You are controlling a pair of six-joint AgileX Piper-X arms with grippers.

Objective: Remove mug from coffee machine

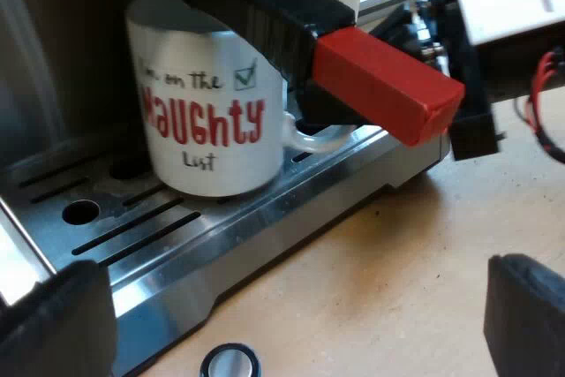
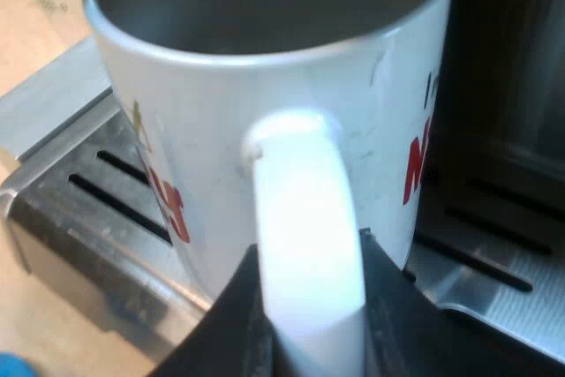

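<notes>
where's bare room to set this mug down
Free: the wooden table in front of the drip tray, apart from a small black ring. Crowded: around the mug, under the red-ended handle, with the right hand gripping the mug.

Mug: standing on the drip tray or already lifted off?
On the tray: the mug stands upright, base on the slotted drip tray. The right pincer grips its handle.

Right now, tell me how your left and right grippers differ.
The left gripper is open; the right gripper is shut on the white red-lettered mug's handle. The left gripper hangs empty above the wooden tabletop; the right gripper is at the steel drip tray. Both are black.
</notes>
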